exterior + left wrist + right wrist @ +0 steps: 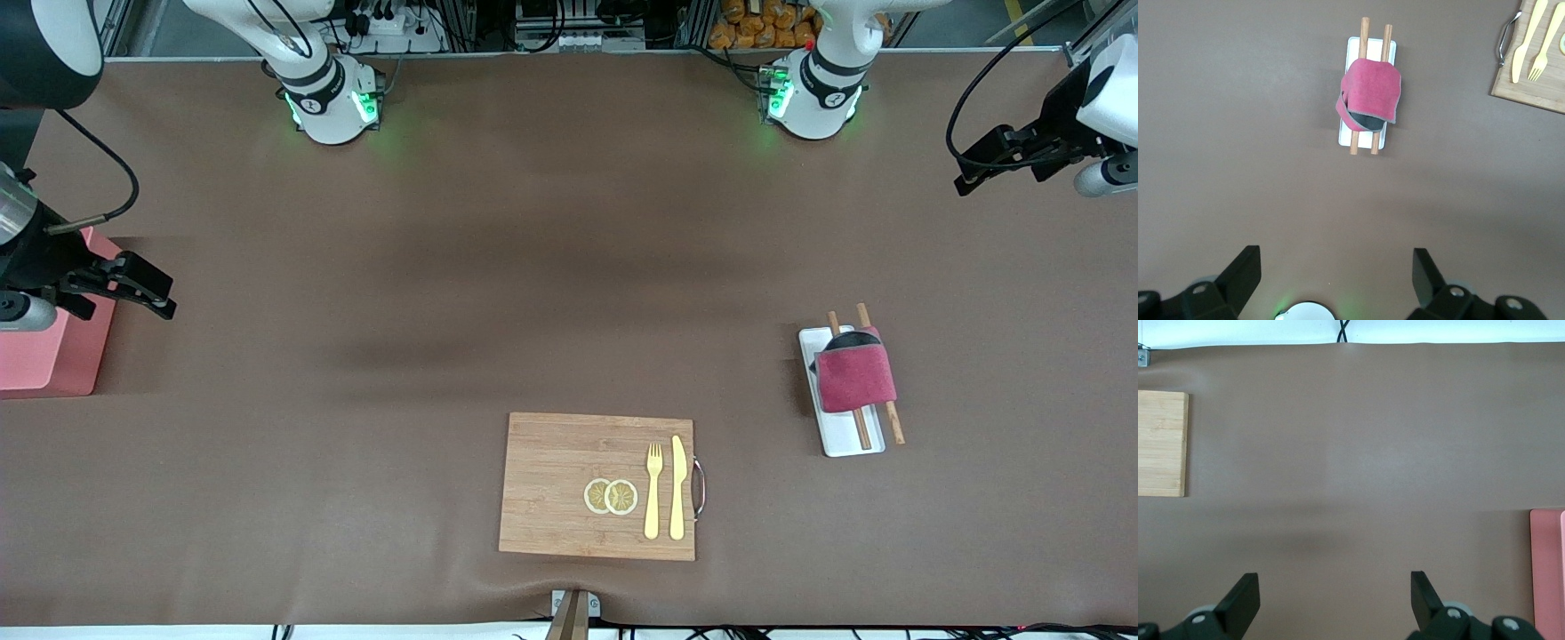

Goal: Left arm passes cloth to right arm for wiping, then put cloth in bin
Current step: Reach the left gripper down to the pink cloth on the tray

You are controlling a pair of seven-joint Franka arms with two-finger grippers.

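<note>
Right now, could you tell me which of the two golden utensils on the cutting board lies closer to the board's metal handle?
The knife, the plain one-piece blade. It lies right beside the metal handle, while the fork, the one with tines, lies between the knife and the two lemon slices.

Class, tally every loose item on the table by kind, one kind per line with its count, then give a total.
cloth: 1
white tray: 1
wooden sticks: 2
bin: 1
cutting board: 1
fork: 1
knife: 1
lemon slices: 2
Total: 10
</note>
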